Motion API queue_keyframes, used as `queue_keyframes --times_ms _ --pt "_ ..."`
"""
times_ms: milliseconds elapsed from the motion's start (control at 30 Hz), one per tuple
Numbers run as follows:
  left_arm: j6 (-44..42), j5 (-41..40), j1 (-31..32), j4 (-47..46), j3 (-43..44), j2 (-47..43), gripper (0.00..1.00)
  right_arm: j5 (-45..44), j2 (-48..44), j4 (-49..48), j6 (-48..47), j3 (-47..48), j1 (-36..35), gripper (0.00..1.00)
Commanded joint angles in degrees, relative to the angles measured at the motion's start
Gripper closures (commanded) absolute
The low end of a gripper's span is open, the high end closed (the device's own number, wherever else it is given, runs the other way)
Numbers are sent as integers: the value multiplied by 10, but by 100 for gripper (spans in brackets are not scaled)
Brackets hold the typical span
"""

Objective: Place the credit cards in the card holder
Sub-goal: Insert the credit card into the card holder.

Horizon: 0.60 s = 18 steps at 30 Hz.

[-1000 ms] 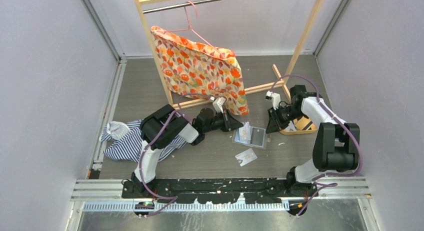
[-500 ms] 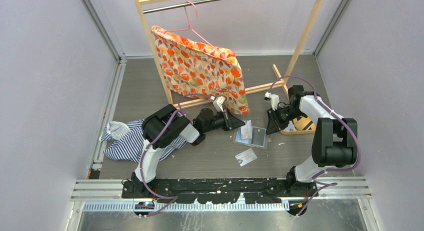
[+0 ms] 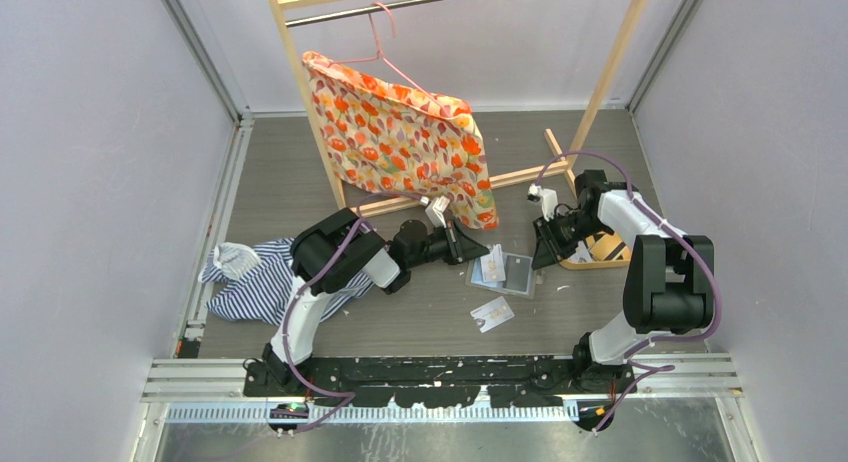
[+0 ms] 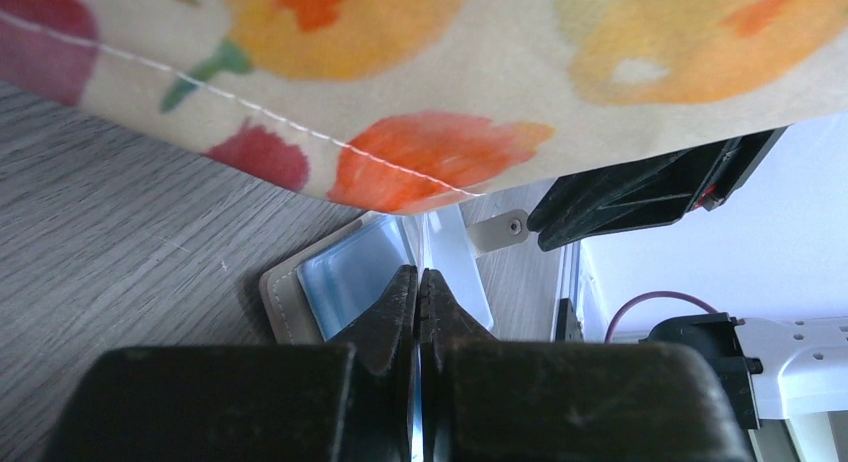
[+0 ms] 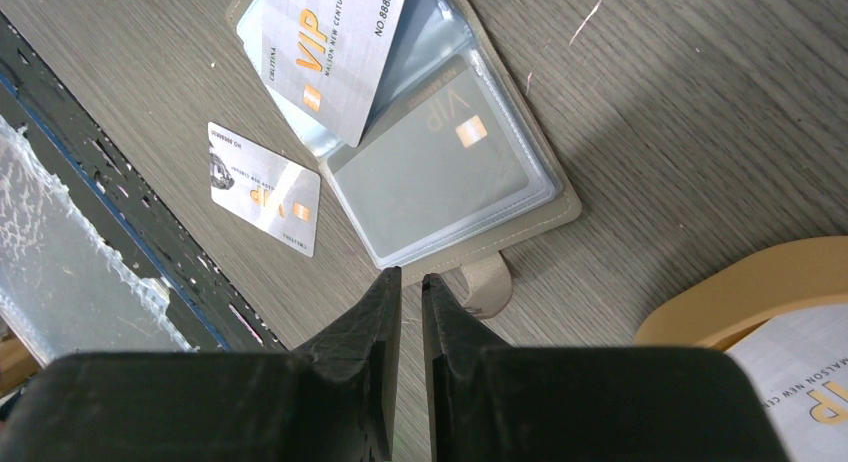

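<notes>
I have the left gripper pinched tight on a silver VIP card. The card's free end reaches just past the fingertips, over one clear sleeve of the open card holder. A floral cloth hangs right above that hand. My right gripper hovers with its jaws a narrow slit apart and nothing between them. The holder's snap tab is just ahead of its tips. A grey VIP card sits in the sleeve beyond the tab. Another silver card lies loose to the left of the fingers, and a wooden tray is to their right.
</notes>
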State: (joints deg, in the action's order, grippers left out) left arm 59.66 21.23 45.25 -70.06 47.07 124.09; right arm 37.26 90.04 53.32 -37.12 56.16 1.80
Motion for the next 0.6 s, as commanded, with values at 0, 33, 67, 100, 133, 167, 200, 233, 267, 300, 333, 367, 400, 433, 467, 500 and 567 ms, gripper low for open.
queue_keyframes --times_ms 0,33,67,100,133,167,200,233,267,300,333,367,400,433,467,500,567 --pt "-4 6 -1 -27 14 11 100 -4 3 6 5 21 -5 81" --pt "-5 6 0 -28 15 12 100 -5 3 6 5 21 -5 81" --pt "-7 6 1 -27 15 13 100 -6 4 6 5 21 -5 81" --pt "-7 6 2 -24 16 13 100 -6 4 6 6 21 -6 81" --pt "-10 5 3 -21 16 12 100 -7 4 6 6 21 -7 81" --pt "-11 5 4 -20 16 12 100 -8 5 6 6 21 -6 81" --pt "-12 4 5 -19 16 12 100 -9 7 6 6 21 -7 81" --pt "-11 3 6 -19 16 12 100 -10 9 5 7 21 -8 81" --pt "-11 2 7 -19 16 12 100 -12 10 5 7 21 -8 81" --pt "-13 1 8 -19 16 12 100 -13 11 5 8 21 -9 81" --pt "-14 -1 10 -19 17 13 100 -15 13 4 8 21 -9 81" --pt "-15 -3 12 -19 17 14 100 -17 14 4 9 22 -10 81" --pt "-16 -3 14 -18 18 16 100 -19 16 4 9 21 -10 81" --pt "-15 -4 15 -18 20 18 100 -20 18 4 10 22 -10 81" --pt "-15 -3 17 -18 22 20 100 -22 20 4 10 22 -11 81" --pt "-15 -3 19 -19 23 21 100 -23 22 4 11 22 -12 81" --pt "-13 -4 22 -20 24 24 100 -26 25 5 12 22 -13 81"
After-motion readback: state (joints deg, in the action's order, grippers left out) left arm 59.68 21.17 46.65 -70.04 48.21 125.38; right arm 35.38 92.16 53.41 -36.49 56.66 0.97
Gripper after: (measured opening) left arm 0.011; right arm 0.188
